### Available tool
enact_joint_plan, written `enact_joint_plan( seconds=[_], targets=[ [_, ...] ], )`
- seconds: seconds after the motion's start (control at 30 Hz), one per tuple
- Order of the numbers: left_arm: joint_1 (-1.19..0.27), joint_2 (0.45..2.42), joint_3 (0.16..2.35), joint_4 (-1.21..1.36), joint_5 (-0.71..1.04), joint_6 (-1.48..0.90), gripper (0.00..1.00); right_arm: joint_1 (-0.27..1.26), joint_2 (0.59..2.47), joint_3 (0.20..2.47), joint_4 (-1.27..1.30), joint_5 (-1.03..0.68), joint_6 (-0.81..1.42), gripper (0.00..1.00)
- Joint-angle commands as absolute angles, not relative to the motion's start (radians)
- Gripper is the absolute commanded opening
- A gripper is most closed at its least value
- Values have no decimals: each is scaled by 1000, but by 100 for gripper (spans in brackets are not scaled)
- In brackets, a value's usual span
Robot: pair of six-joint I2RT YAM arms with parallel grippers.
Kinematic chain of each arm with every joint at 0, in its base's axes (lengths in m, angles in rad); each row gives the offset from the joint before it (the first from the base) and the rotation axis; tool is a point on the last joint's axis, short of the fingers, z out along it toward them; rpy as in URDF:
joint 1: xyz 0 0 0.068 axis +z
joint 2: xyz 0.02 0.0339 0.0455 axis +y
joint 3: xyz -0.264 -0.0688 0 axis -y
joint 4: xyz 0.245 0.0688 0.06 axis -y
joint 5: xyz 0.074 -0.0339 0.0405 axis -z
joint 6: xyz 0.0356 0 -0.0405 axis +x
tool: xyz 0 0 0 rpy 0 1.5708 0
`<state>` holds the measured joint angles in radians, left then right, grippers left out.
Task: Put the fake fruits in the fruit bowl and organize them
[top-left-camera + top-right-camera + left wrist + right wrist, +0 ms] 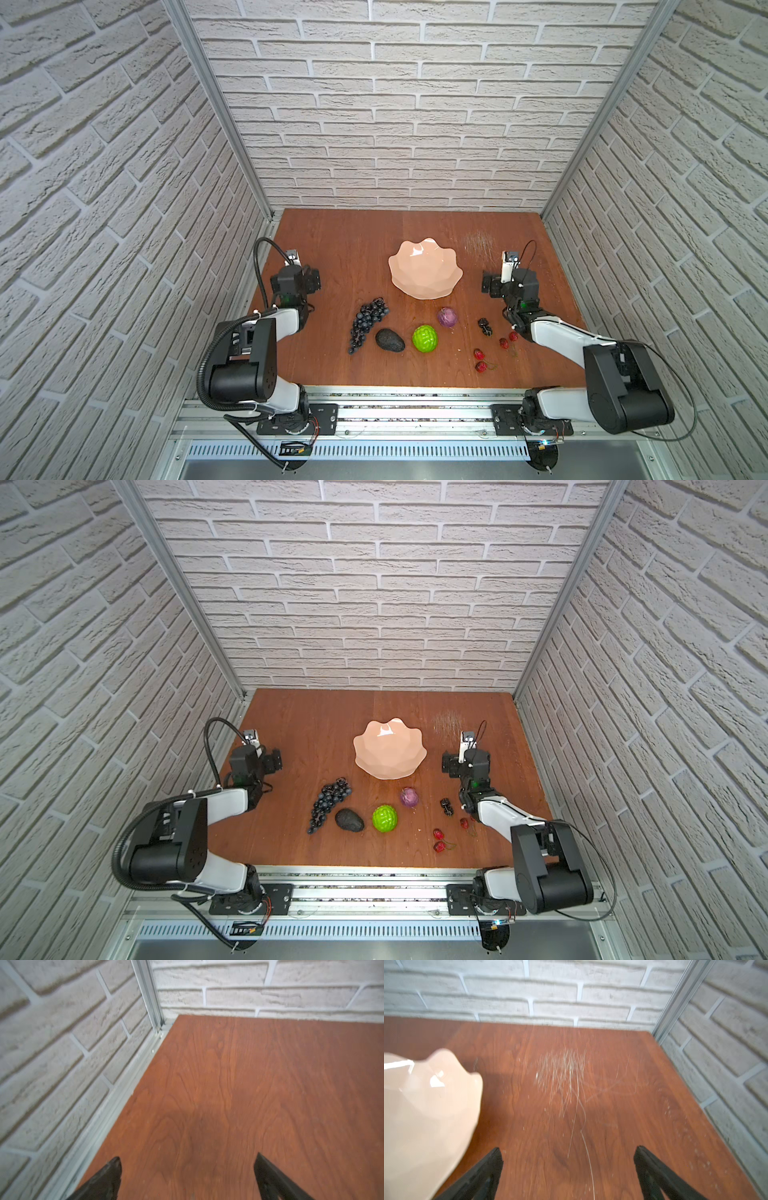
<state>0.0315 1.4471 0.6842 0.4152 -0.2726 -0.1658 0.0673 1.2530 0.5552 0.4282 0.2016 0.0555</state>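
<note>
Wood desk [357,245]: reddish-brown, with pale scratches [564,1072] toward its far right corner.
Fruit bowl [424,286]: peach-cream with a scalloped rim, at the desk's middle, a little toward the far edge.
Grape bunch [368,322]: dark, lying slantwise on the desk, leftmost of the fruits, between the bowl and the near edge.
Avocado [390,340]: just beside the grapes' near end.
Green fruit [425,338]: bumpy, just right of the avocado.
Purple fruit [447,317]: between the green fruit and the bowl, apart from both.
Black berries [484,327]: right of the purple fruit.
Cherries [481,360]: red, stemmed, scattered toward the near right.
Left gripper [188,1162]: jaws spread wide, holding nothing, over bare desk by the left edge.
Right gripper [569,1153]: jaws spread wide, holding nothing, just right of the bowl.
</note>
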Motion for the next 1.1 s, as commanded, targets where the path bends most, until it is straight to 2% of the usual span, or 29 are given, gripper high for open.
enact_joint_plan(
  seconds=[0.0,0.07,0.13,0.27,0.43,0.57,0.63,0.9,1.07],
  targets=[
    [-1,1402,818,34,-356,-280,98,63,1137,607,240,235,144,100],
    [-32,1406,933,-192,-396,-354,98,63,1097,701,55,209,201,100],
    [-67,1404,1036,-420,-400,-449,98,64,1076,778,-99,173,257,94],
    [-182,1368,1108,-699,-380,-614,98,91,1019,822,-200,134,285,90],
    [-341,1348,1123,-915,-224,-809,98,136,963,841,-273,144,257,90],
    [-420,1347,1053,-963,-7,-981,89,149,970,833,-278,88,258,89],
    [-479,1340,1001,-937,69,-1045,88,162,988,834,-263,71,262,88],
    [-676,1380,966,-890,195,-1234,88,255,1102,847,-161,55,278,85],
    [-699,1414,999,-905,228,-1223,89,275,1141,839,-117,10,288,85]
  ],
)
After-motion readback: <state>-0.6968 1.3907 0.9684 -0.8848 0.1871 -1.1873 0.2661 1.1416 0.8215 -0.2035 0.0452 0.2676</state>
